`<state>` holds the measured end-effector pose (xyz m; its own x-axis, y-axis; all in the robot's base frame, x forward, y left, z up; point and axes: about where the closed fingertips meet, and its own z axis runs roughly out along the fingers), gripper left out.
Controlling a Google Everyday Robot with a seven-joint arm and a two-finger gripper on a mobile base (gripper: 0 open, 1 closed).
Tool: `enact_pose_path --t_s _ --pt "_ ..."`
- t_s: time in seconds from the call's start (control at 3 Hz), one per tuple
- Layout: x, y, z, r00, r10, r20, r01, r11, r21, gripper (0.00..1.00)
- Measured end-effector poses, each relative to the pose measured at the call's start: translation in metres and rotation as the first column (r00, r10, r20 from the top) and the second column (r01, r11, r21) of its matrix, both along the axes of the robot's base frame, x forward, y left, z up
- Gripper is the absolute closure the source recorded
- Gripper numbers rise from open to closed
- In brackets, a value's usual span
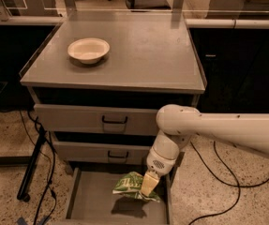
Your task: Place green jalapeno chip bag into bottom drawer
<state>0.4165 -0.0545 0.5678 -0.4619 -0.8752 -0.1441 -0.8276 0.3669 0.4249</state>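
Observation:
The green jalapeno chip bag [130, 185] hangs crumpled over the open bottom drawer [89, 205], a little above its grey floor, with its shadow below it. My gripper [148, 185] reaches down from the white arm [218, 128] on the right and is shut on the bag's right side. The cream fingers [148, 182] cover part of the bag. The drawer is pulled out at the foot of the grey cabinet, and the bag sits over its right half.
A round cream bowl [88, 49] stands on the cabinet top [143, 50] at the back left. Two shut grey drawers with black handles [114, 121] are above the open one. Black cables [40, 172] and a stand leg lie on the floor to the left, and a cable to the right.

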Motion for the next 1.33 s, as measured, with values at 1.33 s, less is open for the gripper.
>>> enact_pose_path --t_s 1.33 --pt "-0.016 0.032 -0.092 0.9883 -0.095 -0.119 0.098 0.995 0.022 1.0"
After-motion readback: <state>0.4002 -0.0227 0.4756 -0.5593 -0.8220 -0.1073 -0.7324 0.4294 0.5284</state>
